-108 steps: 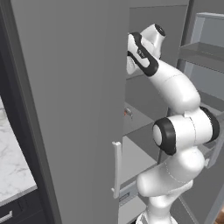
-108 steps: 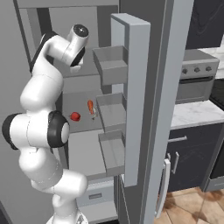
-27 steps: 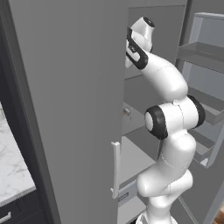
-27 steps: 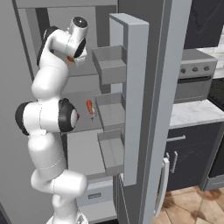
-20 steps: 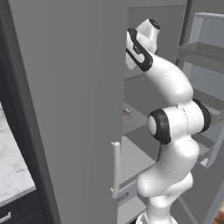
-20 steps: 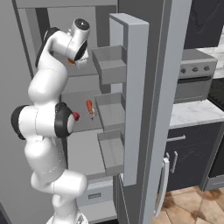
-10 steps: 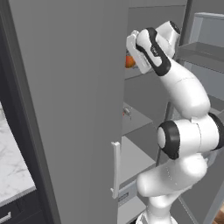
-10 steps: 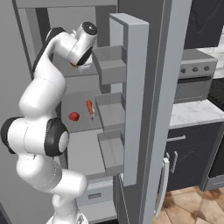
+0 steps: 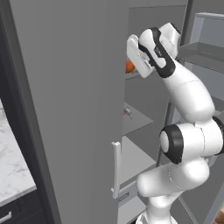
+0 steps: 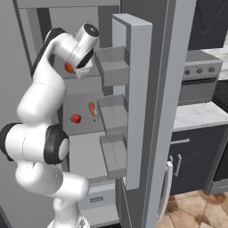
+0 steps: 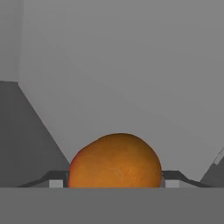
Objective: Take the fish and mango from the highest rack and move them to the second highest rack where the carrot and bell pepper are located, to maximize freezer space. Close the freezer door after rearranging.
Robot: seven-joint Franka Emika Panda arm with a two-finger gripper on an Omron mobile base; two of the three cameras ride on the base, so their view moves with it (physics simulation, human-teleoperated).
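The two-finger gripper [image 11: 114, 181] is clasping the rounded orange mango [image 11: 114, 161], finger tips [image 11: 56, 180] sitting at nine and three o'clock.

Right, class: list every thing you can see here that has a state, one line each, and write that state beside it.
Tall grey freezer door: open.
Round orange mango: between the gripper's fingers, at the highest rack.
Two-finger gripper: fingers on either side of the mango; a firm grip cannot be told.
Orange carrot: lying on the second highest rack.
Red bell pepper: resting beside the carrot.
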